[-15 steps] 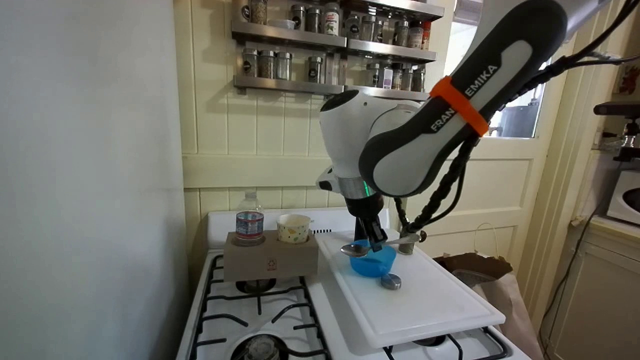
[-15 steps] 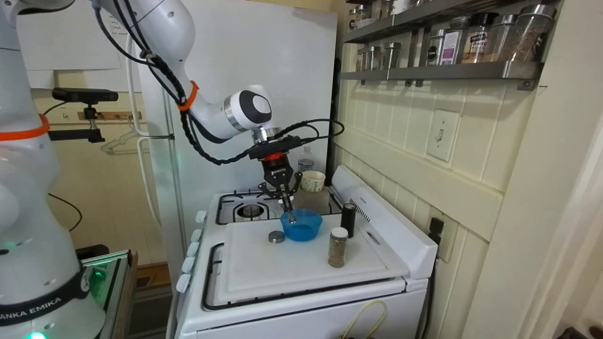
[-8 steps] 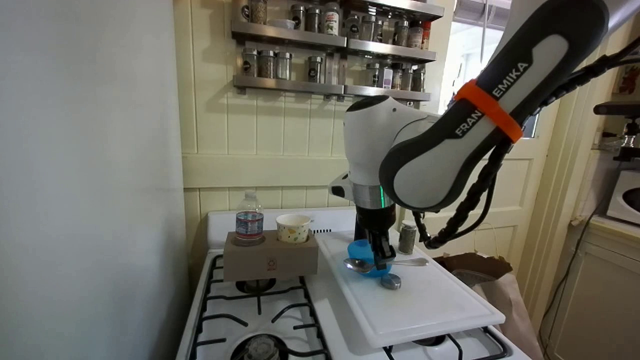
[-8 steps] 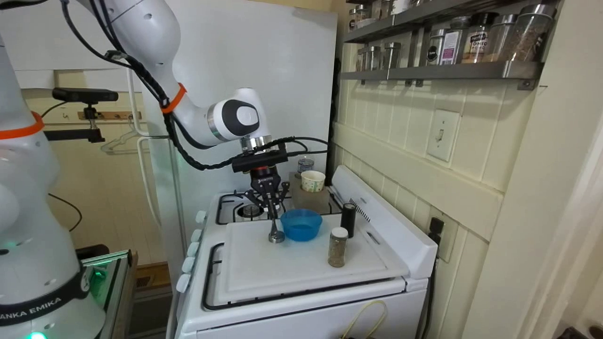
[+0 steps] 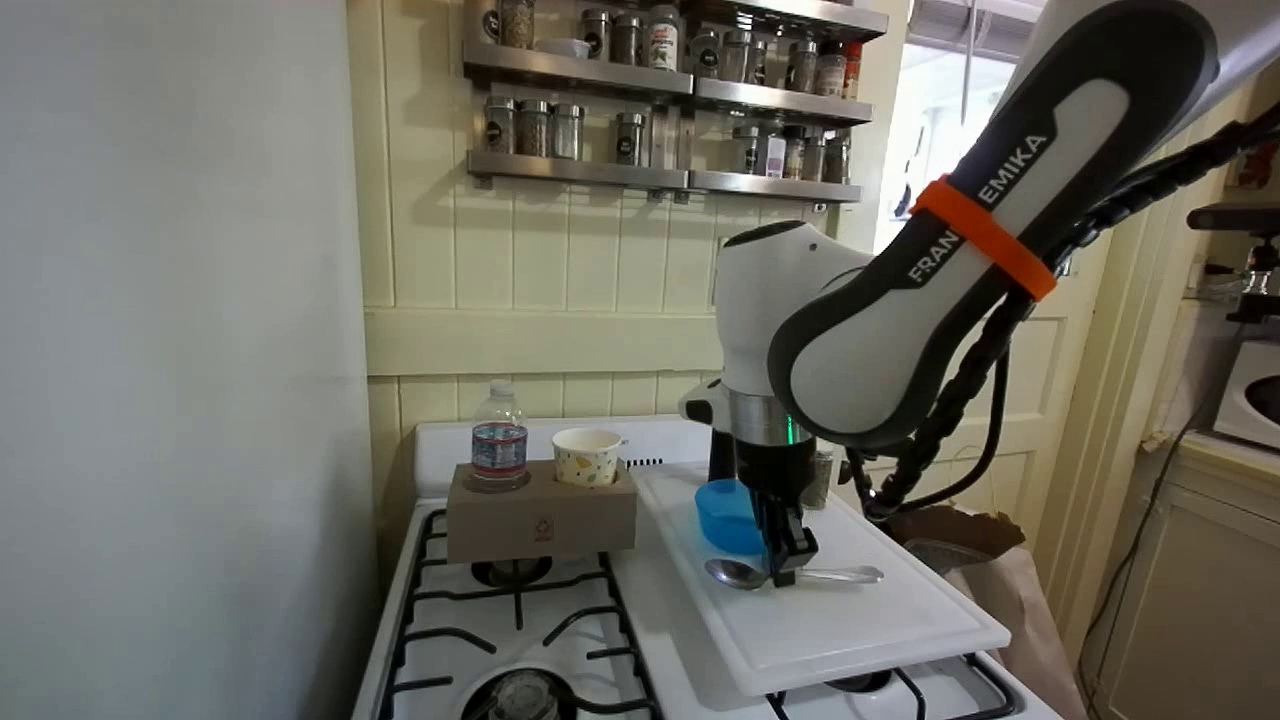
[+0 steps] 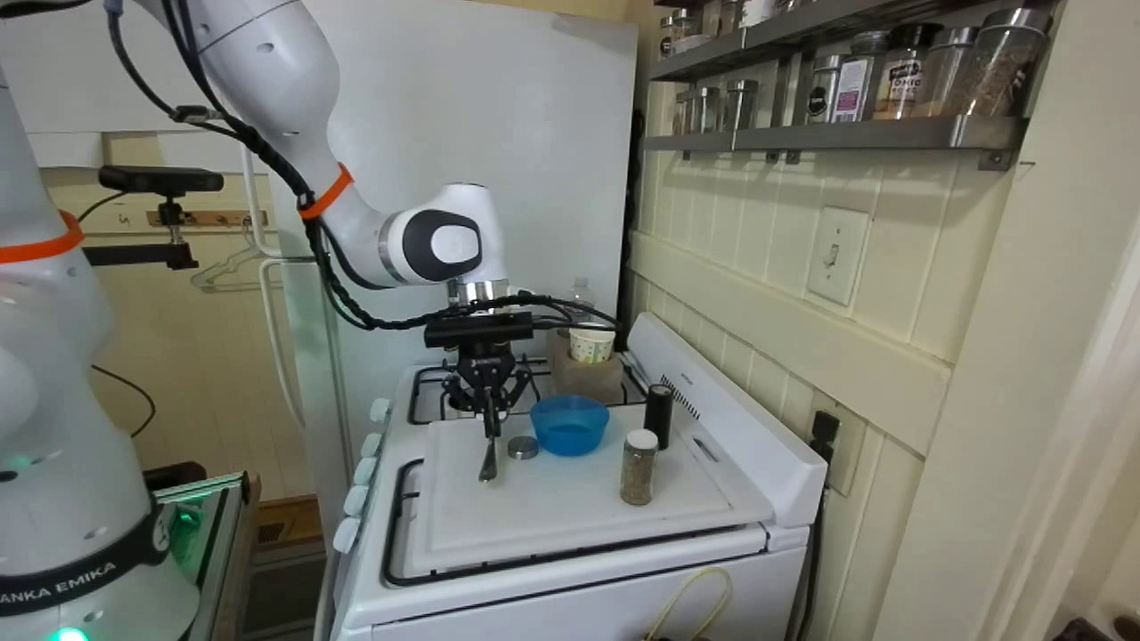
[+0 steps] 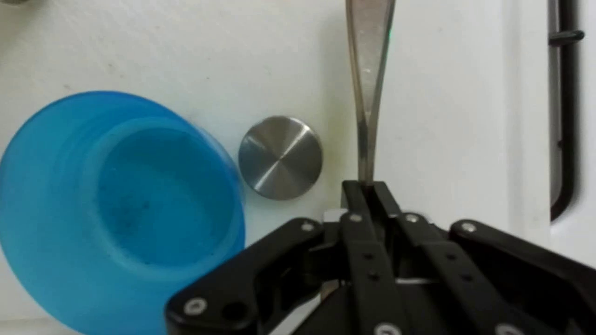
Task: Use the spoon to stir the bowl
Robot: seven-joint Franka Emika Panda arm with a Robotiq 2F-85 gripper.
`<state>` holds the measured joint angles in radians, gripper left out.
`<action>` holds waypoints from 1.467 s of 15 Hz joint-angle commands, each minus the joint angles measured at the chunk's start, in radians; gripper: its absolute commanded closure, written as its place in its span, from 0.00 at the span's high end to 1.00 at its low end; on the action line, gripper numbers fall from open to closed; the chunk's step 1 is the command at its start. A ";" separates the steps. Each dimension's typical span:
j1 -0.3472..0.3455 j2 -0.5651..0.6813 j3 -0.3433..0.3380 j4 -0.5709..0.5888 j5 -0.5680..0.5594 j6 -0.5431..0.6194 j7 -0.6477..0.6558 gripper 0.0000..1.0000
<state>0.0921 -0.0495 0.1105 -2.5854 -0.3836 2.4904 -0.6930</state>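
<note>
Pinching the spoon point(image 7: 369, 83) mid-length, gripper point(image 7: 366, 185) has the bowl point(image 7: 60, 195) off left in wrist view, metal disc point(image 7: 281, 158) between them.

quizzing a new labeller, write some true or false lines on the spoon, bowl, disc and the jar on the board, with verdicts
The gripper holds the spoon. True.
The spoon is in the bowl. False: it is outside the bowl, over the board.
The bowl stands on the board. True.
The disc is in the bowl. False: the disc lies on the board, beside the bowl.
The jar lies on its side. False: the jar stands upright.
</note>
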 commanded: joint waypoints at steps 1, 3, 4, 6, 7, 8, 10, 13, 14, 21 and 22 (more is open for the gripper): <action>0.001 -0.016 -0.023 -0.038 0.076 0.005 -0.078 0.02; -0.005 -0.018 -0.034 -0.043 0.078 -0.003 -0.093 0.02; -0.007 -0.021 -0.038 -0.046 0.079 -0.005 -0.099 0.02; -0.009 -0.022 -0.047 -0.052 0.088 -0.012 -0.122 0.02; -0.010 -0.021 -0.050 -0.054 0.096 -0.014 -0.138 0.02; -0.011 -0.018 -0.053 -0.054 0.101 -0.017 -0.148 0.02; -0.013 -0.012 -0.059 -0.050 0.105 -0.019 -0.168 0.34; -0.016 -0.011 -0.064 -0.042 0.101 -0.032 -0.184 0.55; -0.016 -0.010 -0.064 -0.038 0.097 -0.038 -0.190 0.63; 0.012 -0.072 -0.043 0.015 0.147 -0.054 -0.270 1.00; 0.024 -0.093 -0.040 0.026 0.184 -0.055 -0.297 1.00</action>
<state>0.0888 -0.0759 0.0583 -2.5791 -0.2862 2.4754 -0.9140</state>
